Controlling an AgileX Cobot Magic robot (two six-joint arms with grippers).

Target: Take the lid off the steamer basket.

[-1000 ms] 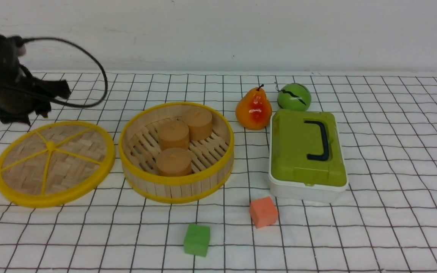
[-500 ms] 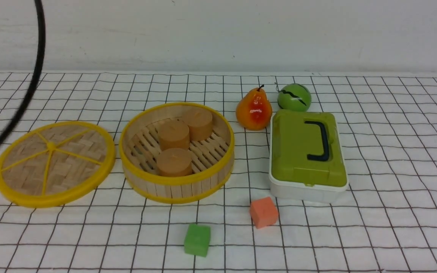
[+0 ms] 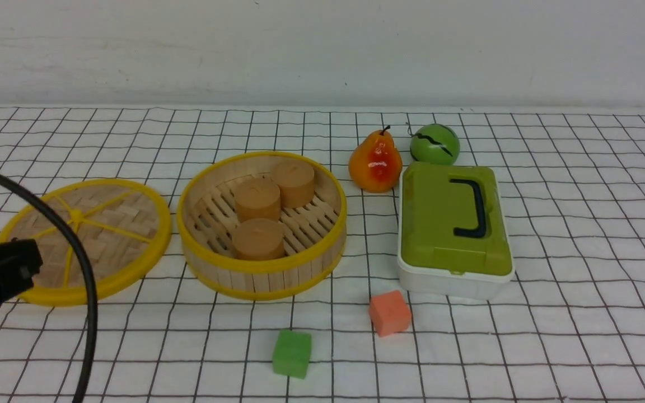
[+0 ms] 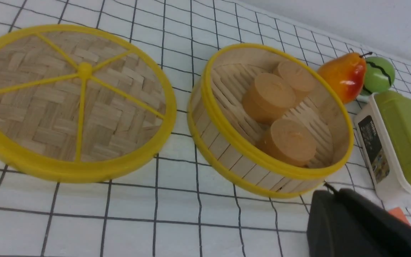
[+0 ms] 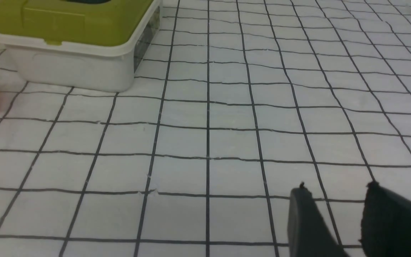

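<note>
The lid [image 3: 115, 224] lies flat just left of the open steamer basket [image 3: 261, 274]. We judge it light and stiff; its yellow rim gives the best hold. Our left gripper [image 4: 328, 200] is pressed together, empty; our right gripper [image 5: 335, 200] stands spread.

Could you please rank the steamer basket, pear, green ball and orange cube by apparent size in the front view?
1. steamer basket
2. pear
3. green ball and orange cube: about alike, and the cube is nearer the camera, so I won't rank them.
</note>
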